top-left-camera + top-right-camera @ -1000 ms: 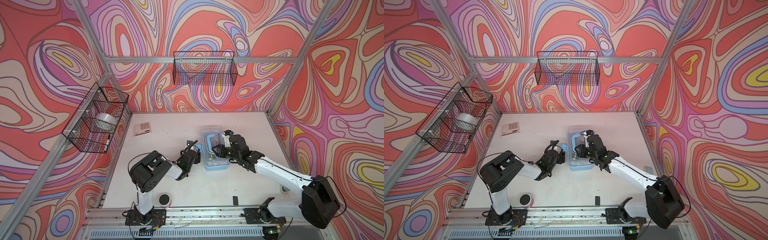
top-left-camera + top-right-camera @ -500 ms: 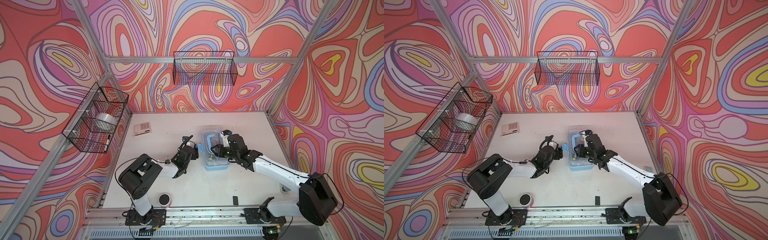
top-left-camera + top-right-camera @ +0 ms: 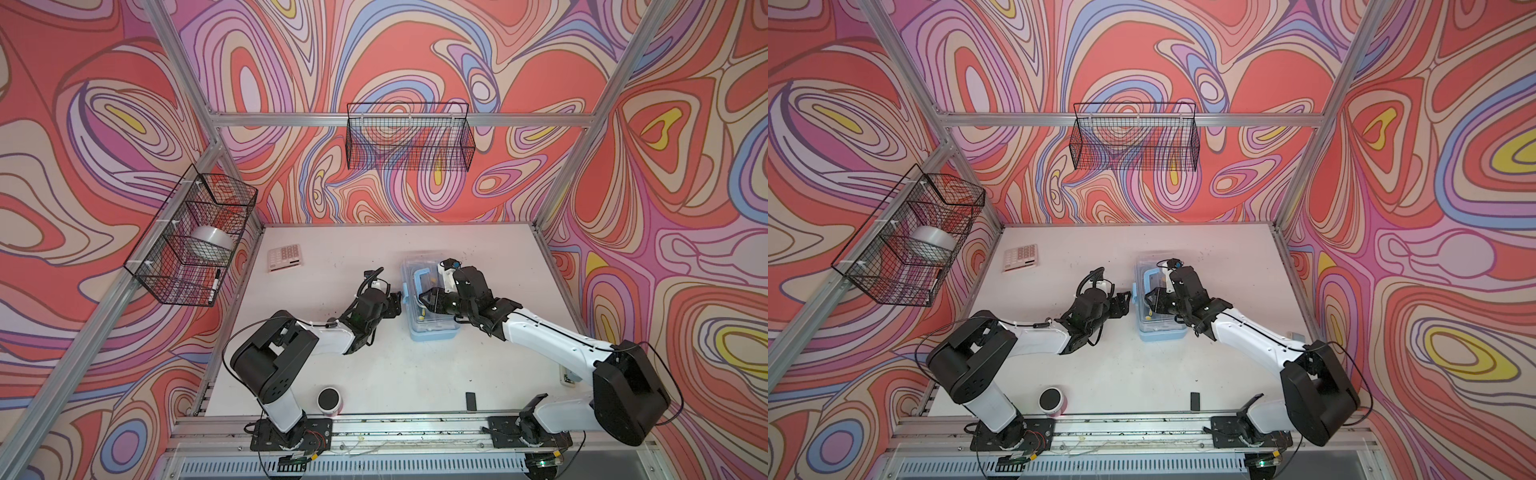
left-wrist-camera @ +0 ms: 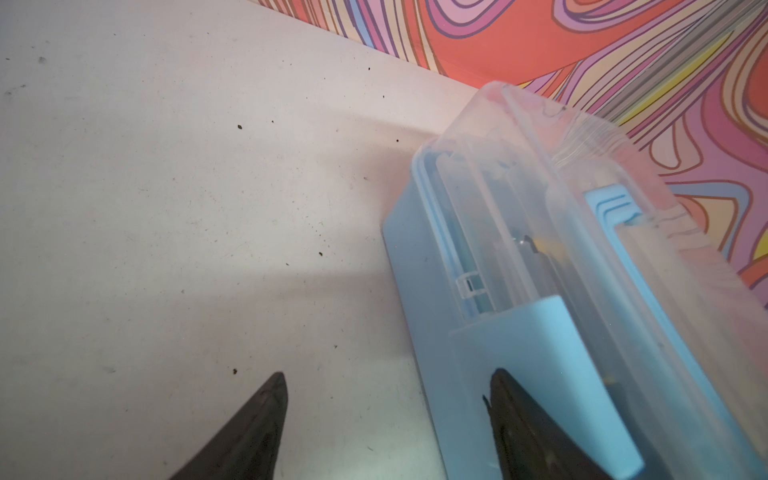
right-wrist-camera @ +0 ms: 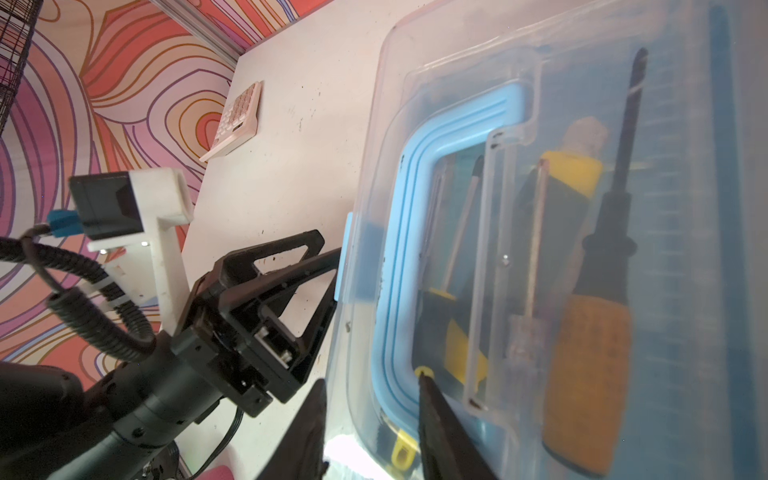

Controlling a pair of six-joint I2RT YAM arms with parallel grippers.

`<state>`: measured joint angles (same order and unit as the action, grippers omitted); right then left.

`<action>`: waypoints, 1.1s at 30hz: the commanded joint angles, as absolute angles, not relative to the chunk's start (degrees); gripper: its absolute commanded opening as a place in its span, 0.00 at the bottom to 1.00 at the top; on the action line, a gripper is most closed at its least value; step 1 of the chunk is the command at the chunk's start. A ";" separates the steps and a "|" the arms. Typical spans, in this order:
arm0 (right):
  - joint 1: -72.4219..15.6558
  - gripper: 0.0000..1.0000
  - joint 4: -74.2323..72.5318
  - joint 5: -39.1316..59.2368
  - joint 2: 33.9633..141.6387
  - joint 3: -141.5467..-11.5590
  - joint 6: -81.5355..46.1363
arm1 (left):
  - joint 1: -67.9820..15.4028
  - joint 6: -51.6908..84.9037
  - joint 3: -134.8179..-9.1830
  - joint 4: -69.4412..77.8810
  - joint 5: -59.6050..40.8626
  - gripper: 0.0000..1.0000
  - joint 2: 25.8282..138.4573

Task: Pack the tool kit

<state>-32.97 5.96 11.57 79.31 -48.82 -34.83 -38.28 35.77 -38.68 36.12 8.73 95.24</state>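
One lidded tool kit (image 3: 434, 332), one calculator (image 3: 284, 257); left jaws open, right jaws part-open.

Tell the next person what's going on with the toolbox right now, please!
Left gripper: open, at the side latch of the toolbox.
Right gripper: jaws a little apart, over the clear lid by the blue handle.
Done: the screwdriver and other tools are inside, lid down.
Left: snap the latch, which looks unfastened. The toolbox's other side is hidden.
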 commanded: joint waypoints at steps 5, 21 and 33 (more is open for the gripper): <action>-32.88 0.36 6.09 12.11 82.56 -47.99 -34.89 | -37.54 40.20 -39.36 36.19 1.98 0.71 93.47; -32.87 0.34 4.05 14.02 85.89 -47.29 -35.78 | -35.64 50.30 -38.12 44.25 -9.07 0.55 96.57; -32.87 0.31 3.07 15.37 88.19 -47.55 -36.50 | -34.42 62.06 -38.28 55.66 -17.84 0.37 104.50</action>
<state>-32.16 -2.55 12.25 85.23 -48.97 -35.88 -34.28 57.67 -38.13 50.61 -12.43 101.80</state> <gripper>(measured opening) 0.310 0.404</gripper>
